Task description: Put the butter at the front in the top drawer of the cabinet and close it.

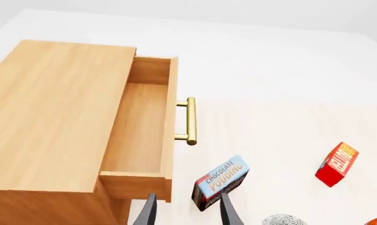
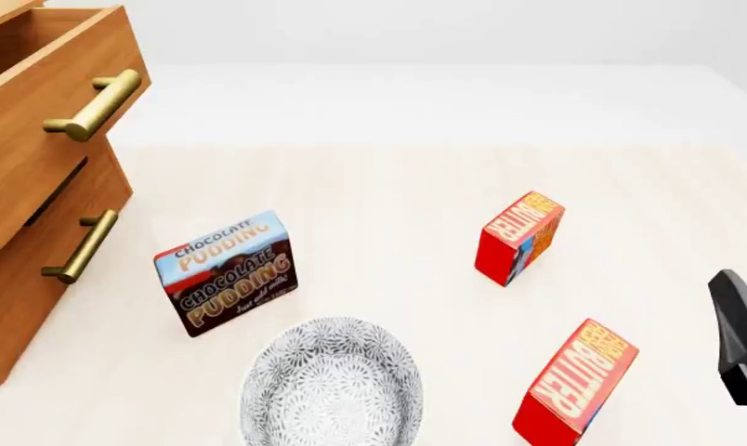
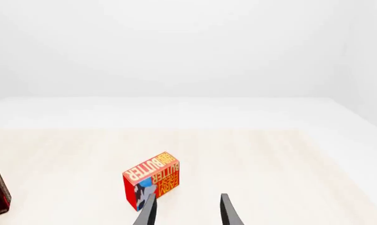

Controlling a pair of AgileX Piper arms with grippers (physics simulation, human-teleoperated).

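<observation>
On the pale wood-grain table (image 2: 386, 186), white walls beyond.

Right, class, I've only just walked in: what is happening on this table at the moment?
Two robot arms work at a table. The top drawer of the wooden cabinet is pulled open and looks empty. The left gripper is open above it, holding nothing. The right gripper, also open, points at the butter, which stands on the table untouched. A second butter carton, a chocolate pudding box and a patterned bowl stand nearby.
</observation>
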